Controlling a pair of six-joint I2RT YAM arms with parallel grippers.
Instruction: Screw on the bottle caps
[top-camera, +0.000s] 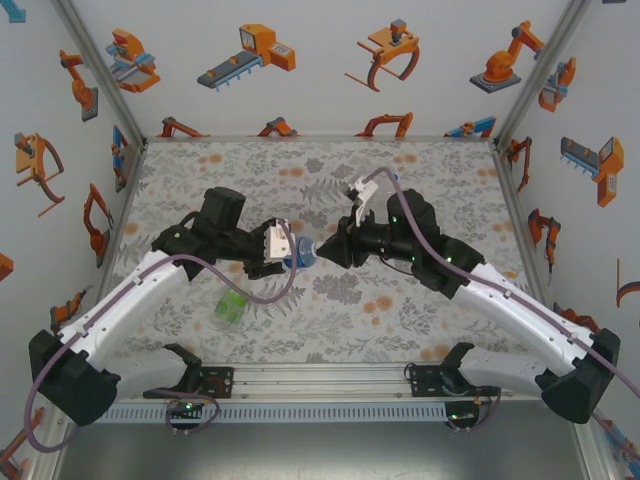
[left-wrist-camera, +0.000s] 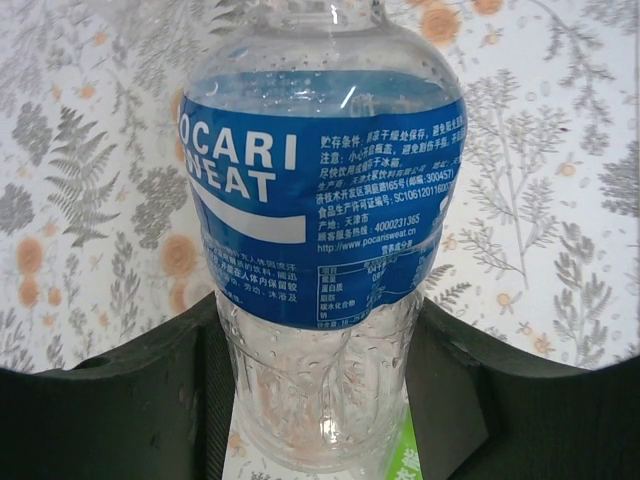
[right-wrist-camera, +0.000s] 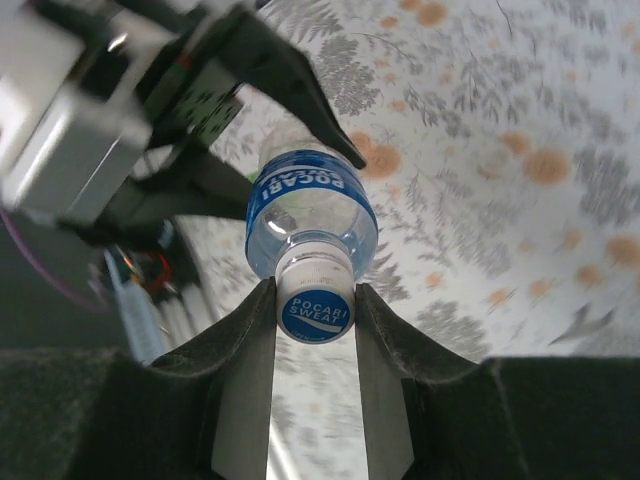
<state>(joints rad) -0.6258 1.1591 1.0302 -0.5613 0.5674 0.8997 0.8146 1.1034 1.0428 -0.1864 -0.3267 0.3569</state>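
left gripper (left-wrist-camera: 320, 310) clamps the blue-label bottle (left-wrist-camera: 320, 180) around its body, right gripper (right-wrist-camera: 315, 292) pinches the cap (right-wrist-camera: 315, 312) on its neck.

Robotics lab test cell, seen from above. White wall panels (top-camera: 320, 70) printed with cartoon orange-and-blue industrial robot arms close in three sides. Bare aluminium frame posts (top-camera: 103, 72) hold them at the corners. Inside is a counter (top-camera: 330, 320) covered with a grey leaf-patterned cloth dotted with orange blossoms. A silver slotted metal rail (top-camera: 320, 378) runs along its near edge. A white-and-black jointed left robot arm (top-camera: 120, 300) and a matching right robot arm (top-camera: 520, 298) stand at the rail's two ends. Thin purple cables (top-camera: 250, 297) loop along the arms. There is no household furniture, only bare metal framing and machinery.
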